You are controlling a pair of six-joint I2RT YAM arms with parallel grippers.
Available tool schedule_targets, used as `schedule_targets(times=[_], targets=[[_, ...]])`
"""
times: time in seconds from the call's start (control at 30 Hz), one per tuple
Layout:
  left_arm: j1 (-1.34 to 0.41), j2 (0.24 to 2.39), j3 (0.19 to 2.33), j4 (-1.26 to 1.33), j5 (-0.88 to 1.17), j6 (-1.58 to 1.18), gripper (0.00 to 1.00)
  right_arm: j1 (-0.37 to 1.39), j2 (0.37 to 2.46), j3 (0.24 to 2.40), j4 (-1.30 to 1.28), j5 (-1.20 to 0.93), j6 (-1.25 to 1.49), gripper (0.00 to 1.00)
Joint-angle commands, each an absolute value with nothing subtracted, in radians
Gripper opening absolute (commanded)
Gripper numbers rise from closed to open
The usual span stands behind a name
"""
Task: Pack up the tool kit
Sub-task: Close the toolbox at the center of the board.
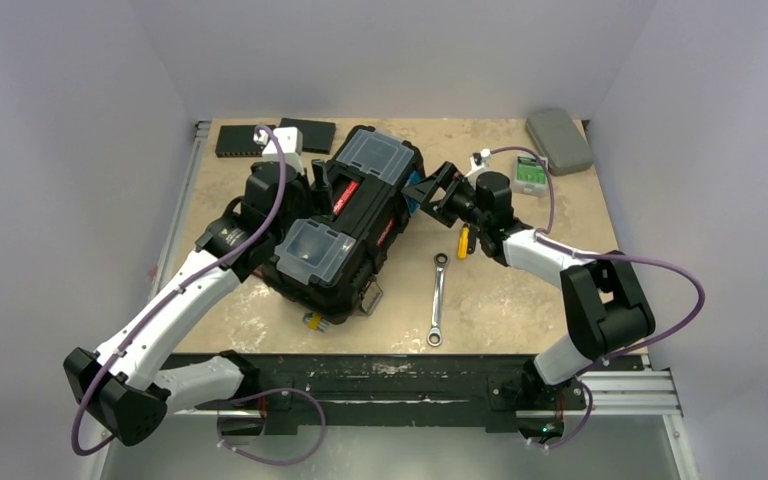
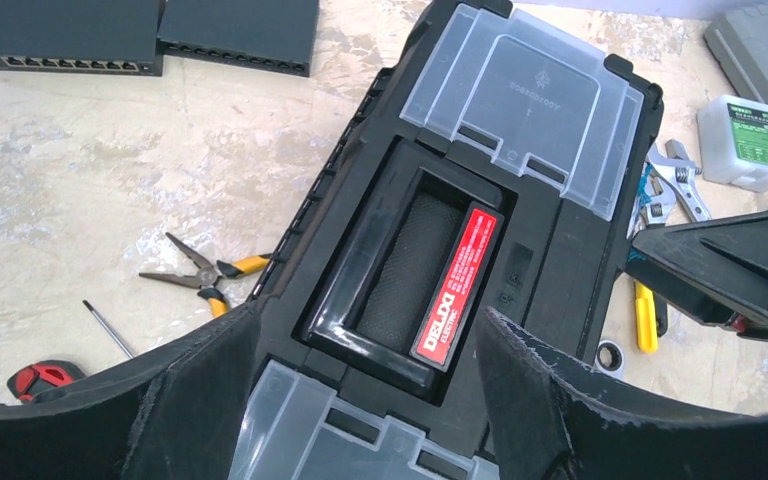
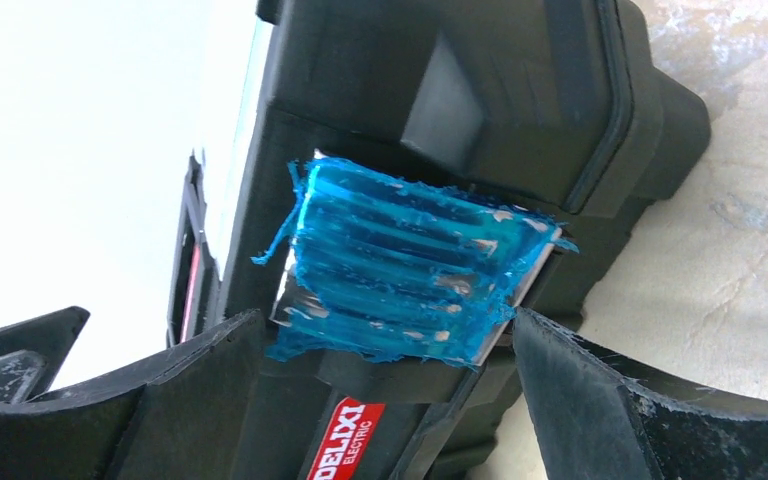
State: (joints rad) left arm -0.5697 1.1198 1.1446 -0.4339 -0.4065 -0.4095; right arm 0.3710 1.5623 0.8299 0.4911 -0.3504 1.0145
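Both pairs of jaws stand spread: the left gripper point(image 2: 360, 385) hangs over the red-labelled handle point(image 2: 457, 285), the right gripper point(image 3: 390, 345) straddles a blue-filmed latch point(image 3: 400, 270) on the side of the toolbox point(image 1: 360, 215), which lies askew mid-worktop point(image 1: 520, 300), a wrench point(image 1: 438, 298) beside it toward the near edge

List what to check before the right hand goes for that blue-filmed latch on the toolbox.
1. Open right hand lined up on the latch: ok.
2. Open left hand above the handle, gripping nothing: ok.
3. Whether the latch is fastened or released: cannot tell.
4. Both clear lids lying flat: ok.
5. Tools packed: not ok; pliers and ratchet wrench lie on the table outside the toolbox.
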Motion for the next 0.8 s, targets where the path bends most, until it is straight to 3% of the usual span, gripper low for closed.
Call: schedule_targets(times=[0.0, 0.17, 0.37, 0.77], targets=[[-0.559, 1.133, 1.197, -0.399, -0.381, -0.426, 0.76, 0.372, 1.526, 0.829, 0.463, -0.292, 1.023, 0.92], [-0.558, 1.154, 1.210, -0.399, -0.374, -0.425, 0.76, 0.373, 1.553, 0.899, 0.332, -0.222, 1.023, 0.93], [-0.557, 1.175, 1.215, -0.396, -0.372, -0.426, 0.76, 0.378, 1.575, 0.907, 0.352, -0.216, 1.039, 0.92], [-0.546, 1.186, 1.226, -0.405, -0.373, -0.417, 0.76, 0.378, 1.595, 0.860, 0.427, -0.229, 1.051, 0.76]])
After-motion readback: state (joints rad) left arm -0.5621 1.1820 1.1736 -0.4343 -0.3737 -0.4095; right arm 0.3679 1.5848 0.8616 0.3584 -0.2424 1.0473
